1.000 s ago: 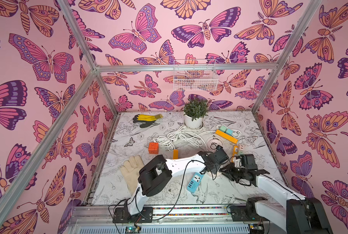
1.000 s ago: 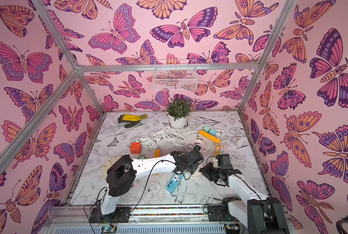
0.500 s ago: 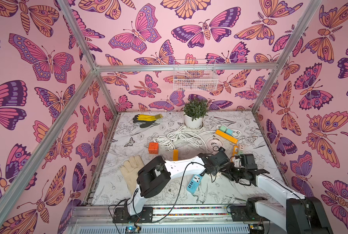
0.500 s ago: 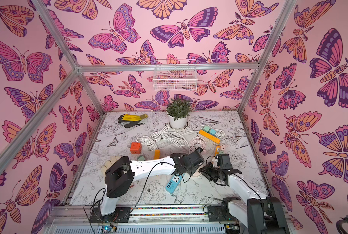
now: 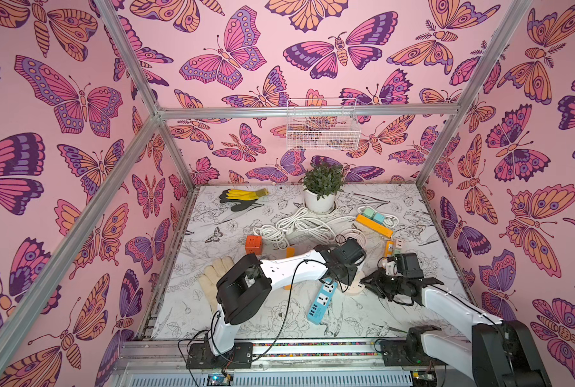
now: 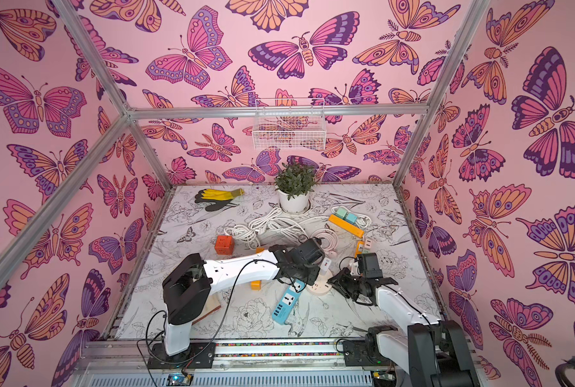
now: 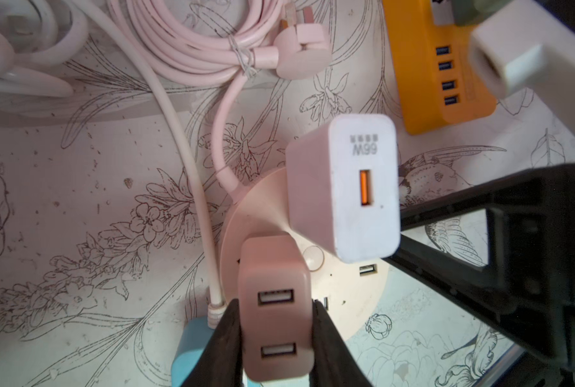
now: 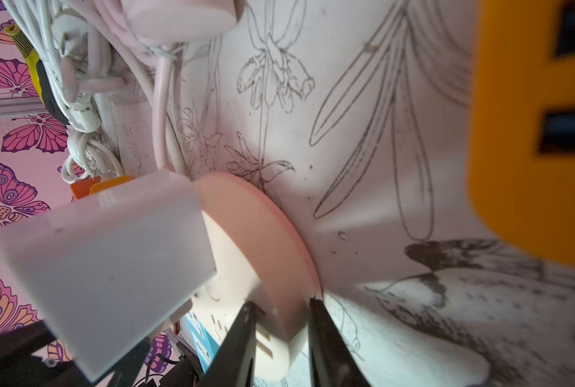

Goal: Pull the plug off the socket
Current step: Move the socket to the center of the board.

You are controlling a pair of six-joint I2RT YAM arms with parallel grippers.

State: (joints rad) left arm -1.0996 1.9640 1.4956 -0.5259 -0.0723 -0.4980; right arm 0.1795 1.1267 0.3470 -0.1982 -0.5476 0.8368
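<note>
You have two chargers standing on one round pink socket (image 7: 346, 301): a pink two-port USB charger (image 7: 276, 335) and a white single-port charger (image 7: 363, 187) printed "66W", with small characters beside it too fine to read. Your left gripper (image 7: 274, 303) is clamped on the sides of the two-port USB charger, which stands on the socket's face near the end of the one blue power strip (image 6: 288, 301). Your right gripper (image 8: 279, 306) pinches the socket's rim, with the socket lying flat on the table. In both top views your left arm (image 5: 293, 268) stretches low across the table with its wrist bent down, and your right arm (image 5: 447, 301) reaches in low from the near corner.
</note>
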